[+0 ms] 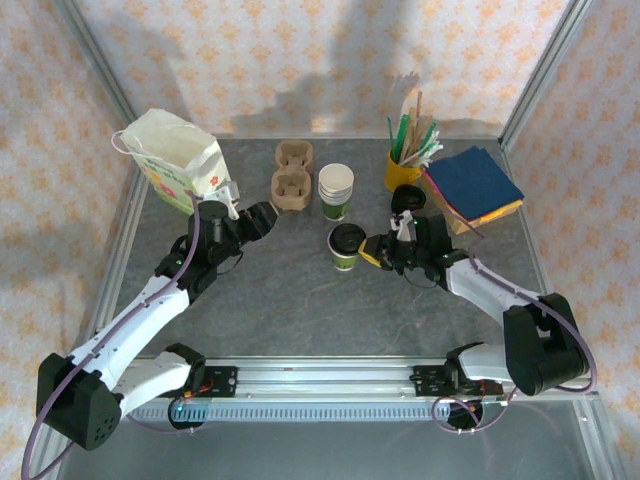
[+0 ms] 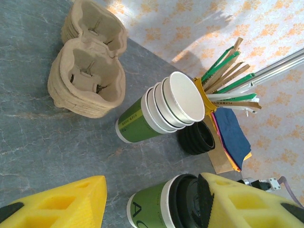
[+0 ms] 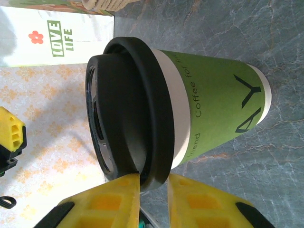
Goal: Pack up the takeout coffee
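A: Takeout coffee (image 1: 346, 245)?
B: Upright on the surface (image 1: 300, 300), just in front of the cup stack (image 1: 336, 188).
A: Hands?
B: Right hand (image 3: 154, 190) is at the lid rim with its fingers nearly together, can't tell if it's pinching. Left hand (image 1: 265, 217) is apart and empty, by the paper bag (image 1: 175, 160).
A: Tip?
B: Probably grip the green band and keep it upright. Lifting by the lid risks popping it.

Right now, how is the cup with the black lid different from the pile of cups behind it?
The lidded coffee cup wears a black lid; the stack of cups is open on top. The lidded coffee cup is one cup; the stack of cups is several nested together and stands taller. Both are white above with a green band, standing upright on the table.
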